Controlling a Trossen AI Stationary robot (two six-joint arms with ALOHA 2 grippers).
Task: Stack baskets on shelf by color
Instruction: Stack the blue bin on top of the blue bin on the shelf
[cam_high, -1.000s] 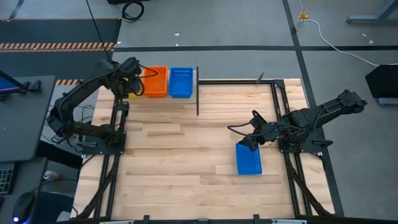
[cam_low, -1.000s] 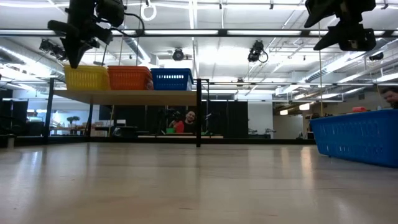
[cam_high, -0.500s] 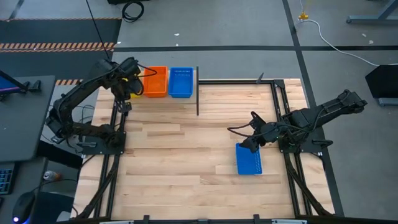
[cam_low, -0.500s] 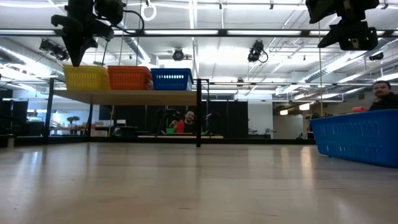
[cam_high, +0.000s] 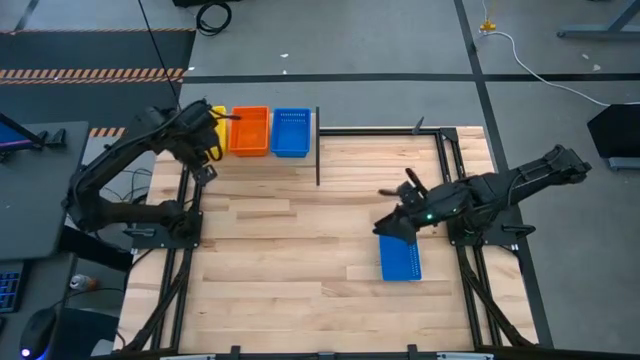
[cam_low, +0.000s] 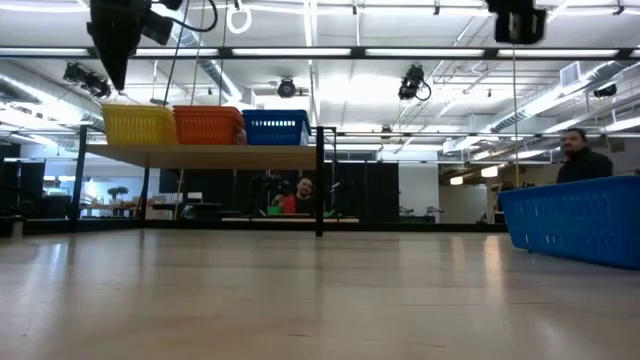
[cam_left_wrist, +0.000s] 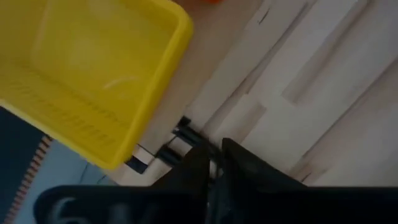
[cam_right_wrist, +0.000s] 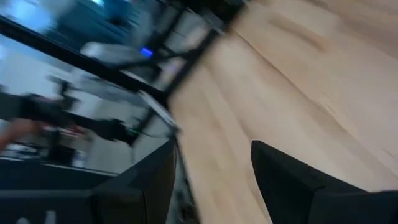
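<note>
Since the earlier frames, we see the left end effector (cam_high: 207, 136) has drawn back from above the yellow perforated plastic basket (cam_high: 217, 131) toward the outer edge of the raised light-wood plank shelf (cam_low: 210, 156), and the right end effector (cam_high: 392, 225) has swung around above the light wooden counter (cam_high: 300, 260).

In the left wrist view, the left fingers (cam_left_wrist: 200, 163) stand close together with only a narrow gap, holding nothing; the yellow basket lies apart from them.

The right end effector hovers over the counter, just beside the shelf-side end of a lone blue perforated plastic basket (cam_high: 400, 258), which sits on the counter well apart from the shelf. In the right wrist view its fingers (cam_right_wrist: 283, 171) stand wide apart with bare wood between them, holding nothing.

On the shelf, the low view shows three baskets side by side: the yellow one at the end nearest the left arm, an orange mesh plastic basket (cam_low: 207, 125) in the middle touching it, and a blue mesh plastic basket (cam_low: 275, 127) at the other end, next to the shelf's black metal post (cam_low: 320, 180).

Beyond the shelf, a person (cam_low: 584, 160) shows in the room past the lone blue basket, and another person (cam_low: 302, 196) under the shelf plank.
</note>
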